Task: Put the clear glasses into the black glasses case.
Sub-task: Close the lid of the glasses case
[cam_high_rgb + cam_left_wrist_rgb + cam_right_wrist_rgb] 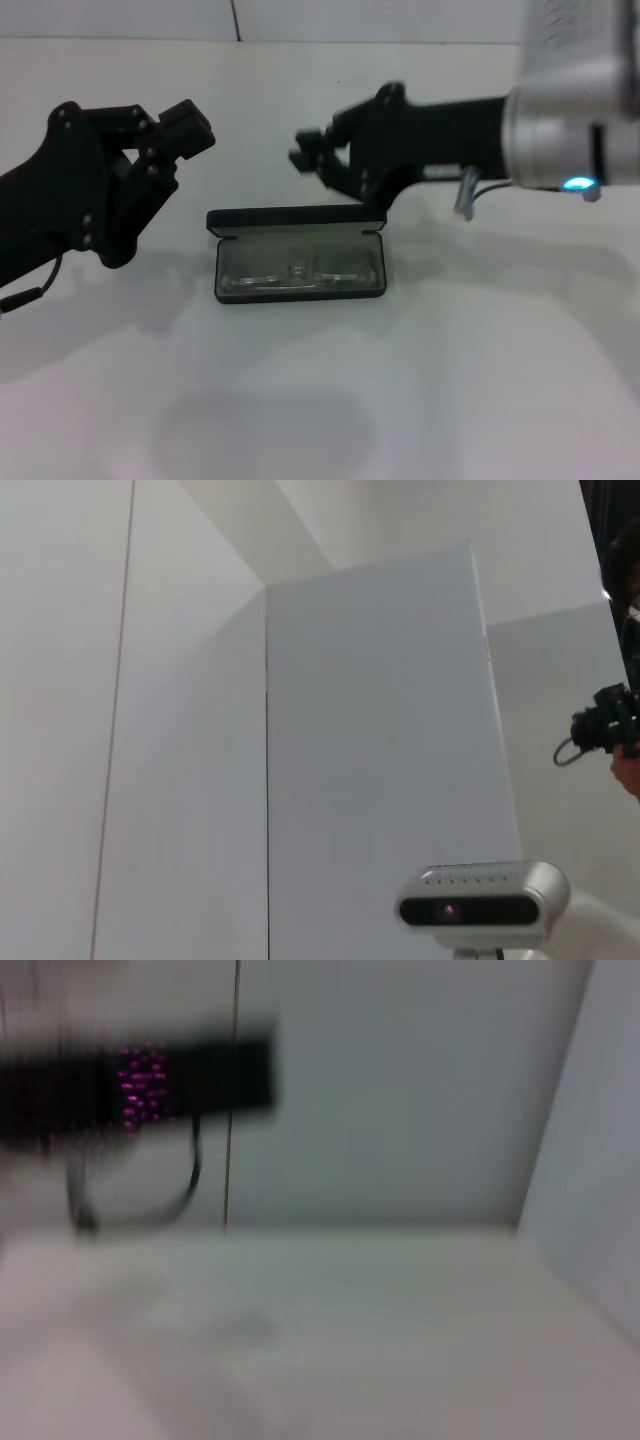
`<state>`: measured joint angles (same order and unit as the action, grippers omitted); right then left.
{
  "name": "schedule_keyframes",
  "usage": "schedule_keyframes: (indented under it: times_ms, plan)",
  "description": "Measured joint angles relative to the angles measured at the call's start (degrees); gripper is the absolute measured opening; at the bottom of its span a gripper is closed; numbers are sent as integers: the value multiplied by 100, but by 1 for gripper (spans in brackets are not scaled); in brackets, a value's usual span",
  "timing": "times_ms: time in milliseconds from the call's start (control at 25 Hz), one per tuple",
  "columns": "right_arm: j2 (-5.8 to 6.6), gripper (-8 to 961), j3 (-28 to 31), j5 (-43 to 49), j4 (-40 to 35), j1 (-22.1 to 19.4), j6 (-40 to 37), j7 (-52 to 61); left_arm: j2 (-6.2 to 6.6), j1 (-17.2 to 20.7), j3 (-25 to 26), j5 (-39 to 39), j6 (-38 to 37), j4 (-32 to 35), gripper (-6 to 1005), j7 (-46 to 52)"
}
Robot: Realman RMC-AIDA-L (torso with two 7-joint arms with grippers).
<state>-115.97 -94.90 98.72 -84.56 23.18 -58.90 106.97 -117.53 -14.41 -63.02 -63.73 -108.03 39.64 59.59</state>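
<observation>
The black glasses case (228, 292) lies open in the middle of the white table, its lid standing up along the far side. The clear glasses (298, 270) lie inside it on the grey lining, folded flat. My right gripper (300, 148) hovers just behind and above the case's far edge, nearly closed, with nothing between its fingers. My left gripper (185, 128) is raised to the left of the case and well apart from it, holding nothing that I can see. Neither wrist view shows the case or the glasses.
White table (480, 380) stretches all around the case, with white wall panels behind. The left wrist view shows a grey camera on a stand (480, 908) before white panels. In the right wrist view a dark blurred bar (140, 1085) crosses above the table.
</observation>
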Motion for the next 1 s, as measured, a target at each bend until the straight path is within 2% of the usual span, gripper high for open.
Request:
schedule_keyframes:
  times_ms: [120, 320, 480, 560, 840, 1000]
  plan:
    - [7, 118, 641, -1471, 720, -123, -555, -897, 0, 0, 0, -5, 0, -21, 56, -1]
    - [9, 117, 1432, -3200, 2830, 68, -1511, -1790, -25, 0, 0, -38, 1, -40, 56, 0]
    - [19, 116, 2006, -3743, 4427, 424, -2067, -2079, -52, 0, -2, -52, 2, -45, 56, -7]
    - [27, 116, 2174, -3789, 4901, 546, -2279, -2220, -59, 0, -9, -65, 10, -51, 56, -7]
    - [12, 115, 2235, -3803, 5172, 418, -2650, -2842, -77, -119, -3, -334, 99, -71, 56, 29]
    - [105, 117, 2249, -3736, 5139, 219, -2782, -3010, -52, -238, -1, -393, 325, -57, 56, 220]
